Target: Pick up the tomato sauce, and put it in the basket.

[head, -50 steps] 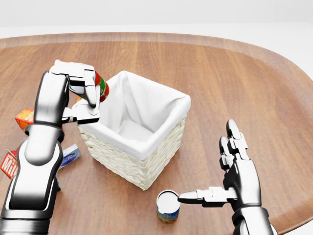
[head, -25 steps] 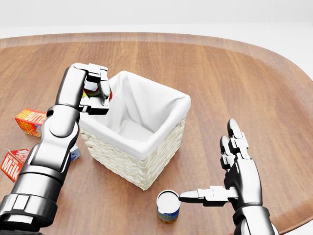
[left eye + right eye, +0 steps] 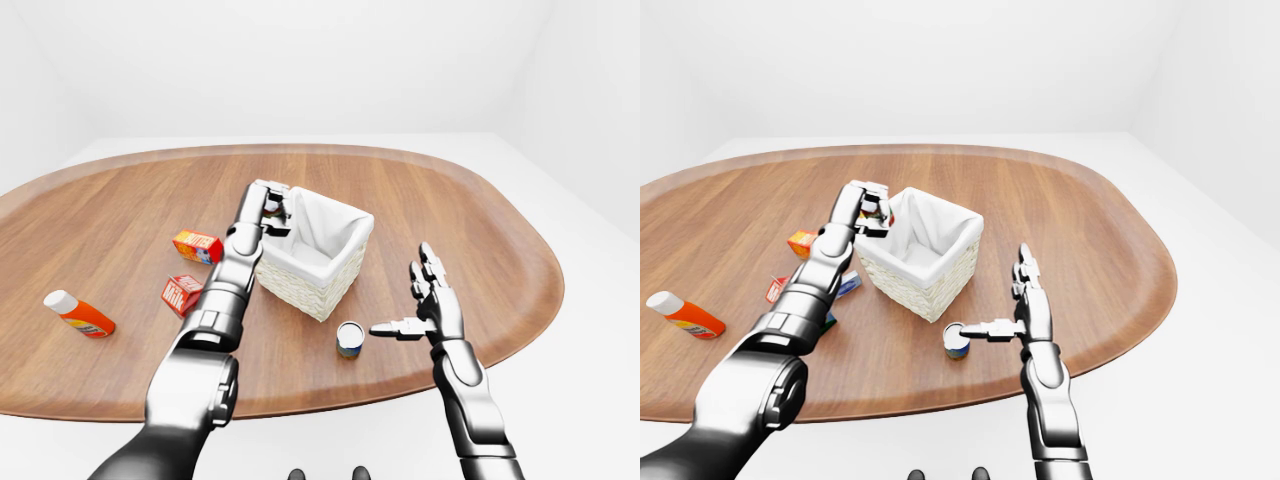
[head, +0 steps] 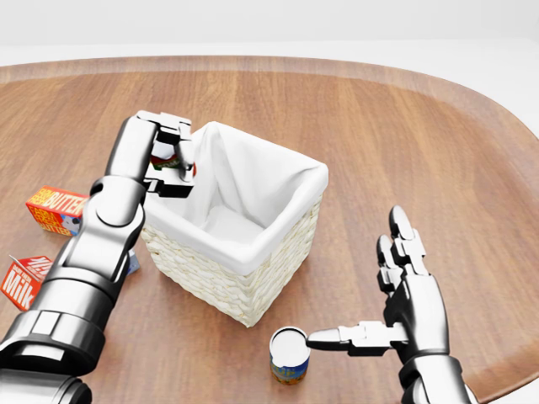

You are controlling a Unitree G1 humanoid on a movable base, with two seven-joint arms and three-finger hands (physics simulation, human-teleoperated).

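The tomato sauce point(image 4: 163, 154) is a small red can with a green band, mostly hidden by fingers. My left gripper point(image 4: 172, 160) is shut on it and holds it level with the top left rim of the basket point(image 4: 232, 286), right at the white cloth lining. The basket is white wicker and stands in the middle of the head view; its inside looks empty. At the lower right my right gripper point(image 4: 375, 295) is open, fingers spread upward, with its thumb pointing left at a tin.
A white-topped tin with a blue and yellow label point(image 4: 289, 357) stands below the basket, just off my right thumb. An orange box point(image 4: 56, 209), a red milk carton point(image 4: 20, 283) and a blue packet point(image 4: 130, 263) lie left of the basket. An orange bottle point(image 3: 80, 313) lies far left.
My left hand has carried the can to the right, and down toward the basket's left rim. The right hand and the tin have stayed put.
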